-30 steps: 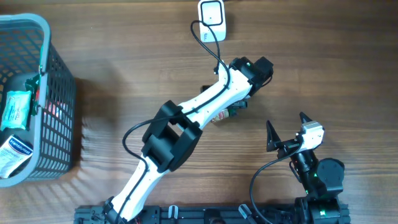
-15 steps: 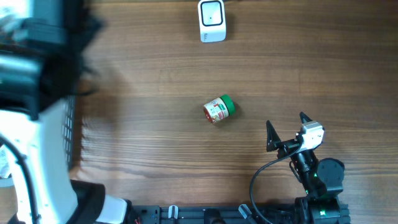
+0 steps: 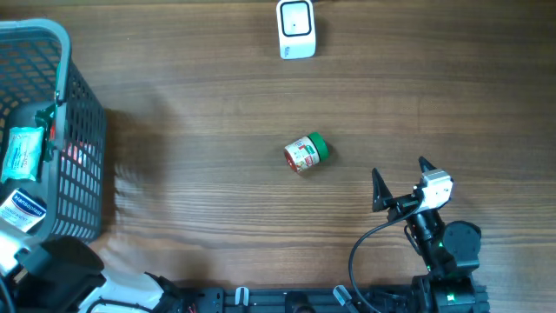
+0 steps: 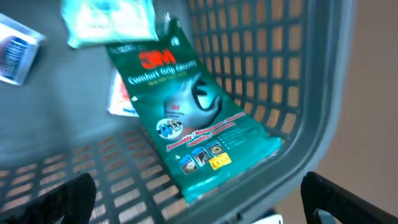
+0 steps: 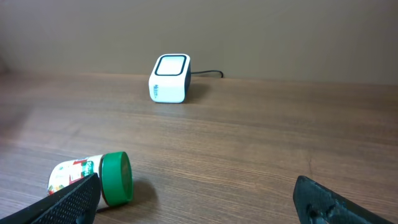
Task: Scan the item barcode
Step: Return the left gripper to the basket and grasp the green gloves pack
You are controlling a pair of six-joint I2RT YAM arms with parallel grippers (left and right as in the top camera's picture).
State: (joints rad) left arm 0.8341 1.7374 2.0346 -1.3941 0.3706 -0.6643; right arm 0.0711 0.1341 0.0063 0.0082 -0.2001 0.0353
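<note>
Left gripper [image 4: 199,199] has swung from jar [image 3: 305,153] to basket [image 3: 82,130], fingers wide, empty; right gripper [image 3: 400,178] hasn't moved, also open and empty.

One jar [image 3: 305,153], one scanner [image 3: 296,29], one basket [image 3: 82,165] holding at least four packets [image 4: 193,118].

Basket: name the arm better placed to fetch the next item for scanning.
Left. The left tool, open, hangs right over the basket, above the green glove packet. The right tool, also open, sits far across the table near the jar.
</note>
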